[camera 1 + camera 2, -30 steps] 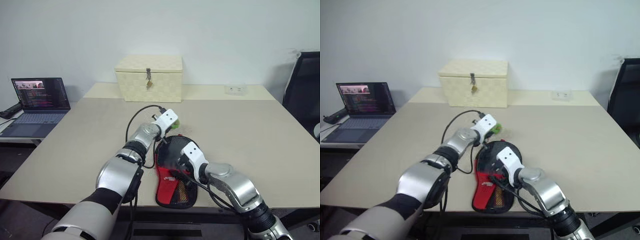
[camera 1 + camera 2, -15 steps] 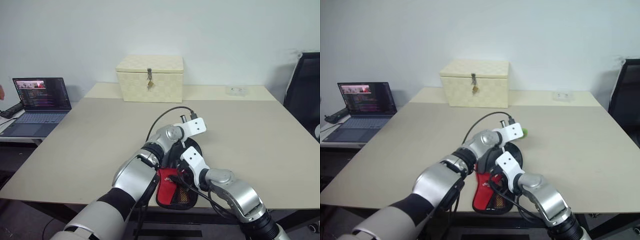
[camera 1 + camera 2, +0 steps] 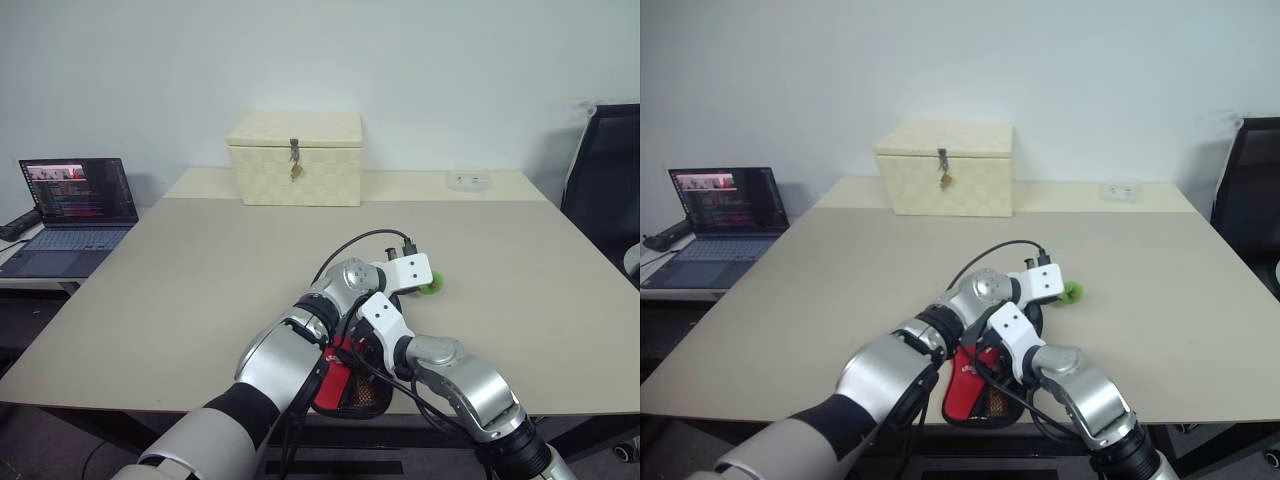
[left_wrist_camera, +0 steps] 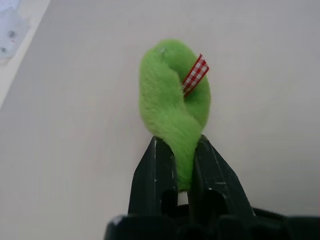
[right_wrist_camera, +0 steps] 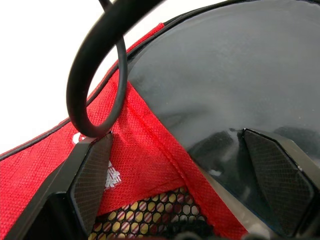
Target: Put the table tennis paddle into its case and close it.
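Pulling the green fuzzy tab [image 4: 175,107] in its closed fingers, the left gripper [image 4: 176,172] has swung right across the case [image 3: 350,385]. The right fingers [image 5: 92,172] stay wide open, pressing the case on the desk [image 3: 200,260]. The paddle [image 5: 220,85] sits inside, so zipping looks underway.

cream box [image 3: 295,158], laptop [image 3: 68,212], green fuzzy tag [image 4: 174,105], table [image 3: 180,270]

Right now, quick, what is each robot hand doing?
Left end effector: closed on the fuzzy green tag.
Right end effector: open wide, fingers on either side of the case, gripping nothing.
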You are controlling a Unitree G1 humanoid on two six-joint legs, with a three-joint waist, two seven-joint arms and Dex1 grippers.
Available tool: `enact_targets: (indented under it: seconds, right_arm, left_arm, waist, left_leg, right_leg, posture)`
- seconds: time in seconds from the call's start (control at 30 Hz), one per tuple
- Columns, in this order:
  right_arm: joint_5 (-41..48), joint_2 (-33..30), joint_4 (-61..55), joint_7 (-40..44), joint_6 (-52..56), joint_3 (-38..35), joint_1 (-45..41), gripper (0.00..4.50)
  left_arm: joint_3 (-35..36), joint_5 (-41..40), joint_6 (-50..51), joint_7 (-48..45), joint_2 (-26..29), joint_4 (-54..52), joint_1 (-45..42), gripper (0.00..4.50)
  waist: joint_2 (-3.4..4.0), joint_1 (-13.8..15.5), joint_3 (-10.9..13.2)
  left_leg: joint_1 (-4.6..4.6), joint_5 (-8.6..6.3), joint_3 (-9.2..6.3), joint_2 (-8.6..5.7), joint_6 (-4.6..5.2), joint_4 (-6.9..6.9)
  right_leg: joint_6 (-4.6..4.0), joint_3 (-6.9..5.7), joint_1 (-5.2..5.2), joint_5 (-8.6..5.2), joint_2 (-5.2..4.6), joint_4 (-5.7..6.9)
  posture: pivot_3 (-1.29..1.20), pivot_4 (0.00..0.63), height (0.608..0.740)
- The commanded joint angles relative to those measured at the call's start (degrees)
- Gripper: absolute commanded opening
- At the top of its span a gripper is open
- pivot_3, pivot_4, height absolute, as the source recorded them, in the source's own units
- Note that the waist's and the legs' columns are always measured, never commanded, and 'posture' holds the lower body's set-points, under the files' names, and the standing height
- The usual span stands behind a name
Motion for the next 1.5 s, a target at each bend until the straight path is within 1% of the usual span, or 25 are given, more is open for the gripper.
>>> enact_targets:
  seconds: [0.03, 0.27, 0.3, 0.33, 0.43, 0.6, 0.8, 0.93, 1.03, 1.13, 1.33, 1.4, 1.5]
  right_arm:
    - [0.50, 0.33, 5.11, 1.20, 2.45, 2.36, 1.32, 4.50]
    - [0.60, 0.99, 7.20, 2.03, 1.75, 1.24, -0.95, 4.50]
    - [0.63, 0.97, 7.37, 2.18, 1.70, 1.06, -1.26, 4.50]
    - [0.74, 0.91, 7.32, 2.37, 1.85, 0.84, -1.54, 4.50]
    - [1.33, 0.60, 6.52, 3.02, 2.54, -0.28, -2.36, 4.50]
    - [3.77, -0.73, 0.67, 3.89, 5.90, -3.65, -3.42, 4.50]
    - [6.78, -1.40, -5.78, 3.82, 11.13, -6.46, -3.77, 4.50]
    - [8.90, -1.93, -10.44, 3.56, 13.95, -7.90, -3.93, 4.50]
    - [11.82, -3.06, -13.96, 4.45, 17.21, -11.54, -4.73, 4.50]
    - [15.20, -5.79, -17.27, 6.31, 20.52, -15.76, -6.10, 4.50]
    - [19.69, -12.88, -18.58, 8.77, 22.88, -22.79, -9.04, 4.50]
    - [18.81, -14.82, -16.94, 7.95, 20.93, -23.15, -8.88, 4.50]
    - [15.11, -16.99, -12.19, 5.72, 15.06, -21.15, -7.89, 4.50]
  left_arm:
    - [0.98, -1.62, -1.25, -0.98, 0.19, -2.41, -0.36, 1.63]
    - [2.19, -4.12, -2.00, -5.24, 1.83, -2.81, 0.13, 4.06]
    - [2.56, -4.44, -2.14, -5.03, 2.13, -2.92, 0.06, 4.37]
    - [3.11, -4.98, -2.12, -4.75, 2.44, -3.03, -0.11, 4.44]
    - [5.08, -6.62, -2.28, -3.22, 3.66, -3.39, -0.96, 4.44]
    - [11.29, -12.09, -1.41, 0.03, 7.42, -4.32, -2.97, 4.44]
    - [15.54, -16.03, 0.60, 0.60, 12.15, -5.02, -2.44, 4.44]
    - [19.64, -22.77, 4.02, -13.80, 14.65, -6.89, 2.38, 4.44]
    - [18.76, -23.87, 4.81, -22.08, 15.22, -8.59, 5.44, 4.44]
    - [17.03, -23.20, 4.57, -26.63, 15.69, -9.90, 8.25, 4.44]
    - [12.83, -20.14, 3.05, -28.02, 16.55, -10.25, 12.06, 4.44]
    - [11.41, -18.91, 2.13, -27.22, 16.62, -9.91, 12.90, 4.44]
    - [9.79, -17.57, 1.06, -26.35, 16.31, -9.26, 13.85, 4.44]
  waist:
    - [-0.01, -0.07, -0.04]
    - [-0.02, -0.83, -0.06]
    - [-0.02, -0.94, -0.06]
    - [-0.02, -0.99, -0.06]
    - [-0.02, -1.11, -0.06]
    - [-0.04, -1.13, -0.04]
    - [-0.04, -1.05, -0.03]
    - [-0.02, -1.16, -0.02]
    - [-0.02, -1.07, -0.01]
    - [-0.02, -0.82, 0.00]
    - [-0.02, -0.43, 0.01]
    - [-0.02, -0.44, 0.01]
    - [-0.02, -0.37, 0.01]
  left_leg:
    - [0.02, 0.00, 0.00, 0.01, 0.00, 0.01]
    - [0.29, 0.00, 0.04, 0.02, 0.00, 0.01]
    - [0.31, 0.00, 0.04, 0.02, 0.00, 0.01]
    - [0.32, 0.00, 0.03, 0.03, 0.00, 0.01]
    - [0.34, 0.00, 0.01, 0.04, 0.00, 0.01]
    - [0.32, 0.00, -0.04, 0.07, 0.00, 0.01]
    - [-0.03, 0.00, -0.15, 0.03, 0.00, 0.01]
    - [-0.10, 0.00, -0.18, 0.04, 0.00, -0.02]
    - [-0.12, 0.00, -0.21, 0.04, 0.00, -0.01]
    - [-0.16, 0.00, -0.24, 0.03, 0.00, 0.01]
    - [-0.17, -0.01, -0.29, 0.03, 0.02, 0.00]
    - [-0.15, -0.01, -0.28, 0.04, 0.02, -0.01]
    - [-0.16, -0.01, -0.25, 0.03, 0.02, 0.00]
  right_leg:
    - [0.00, 0.01, 0.01, 0.00, 0.01, 0.00]
    - [0.24, 0.16, 0.18, -0.13, 0.05, 0.07]
    - [0.24, 0.17, 0.19, -0.13, 0.05, 0.08]
    - [0.24, 0.19, 0.19, -0.13, 0.05, 0.09]
    - [0.24, 0.22, 0.19, -0.14, 0.05, 0.14]
    - [0.25, 0.22, 0.15, -0.14, 0.02, 0.22]
    - [0.05, 0.16, -0.14, -0.02, -0.07, 0.20]
    - [0.03, 0.16, -0.20, -0.02, -0.06, 0.14]
    - [0.02, 0.12, -0.20, -0.02, -0.06, 0.13]
    - [0.02, 0.09, -0.19, -0.02, -0.07, 0.10]
    - [0.02, 0.06, -0.17, -0.01, -0.07, 0.06]
    - [0.02, 0.08, -0.17, -0.01, -0.07, 0.06]
    - [0.02, 0.08, -0.17, -0.01, -0.07, 0.05]
  posture:
    - [0.00, 0.150, 0.740]
    - [0.00, 0.150, 0.740]
    - [0.00, 0.150, 0.740]
    - [0.00, 0.150, 0.740]
    - [0.00, 0.150, 0.740]
    - [0.00, 0.150, 0.740]
    - [0.00, 0.150, 0.740]
    - [0.00, 0.150, 0.740]
    - [0.00, 0.150, 0.740]
    - [0.00, 0.150, 0.740]
    - [0.00, 0.150, 0.740]
    - [0.00, 0.150, 0.740]
    - [0.00, 0.150, 0.740]
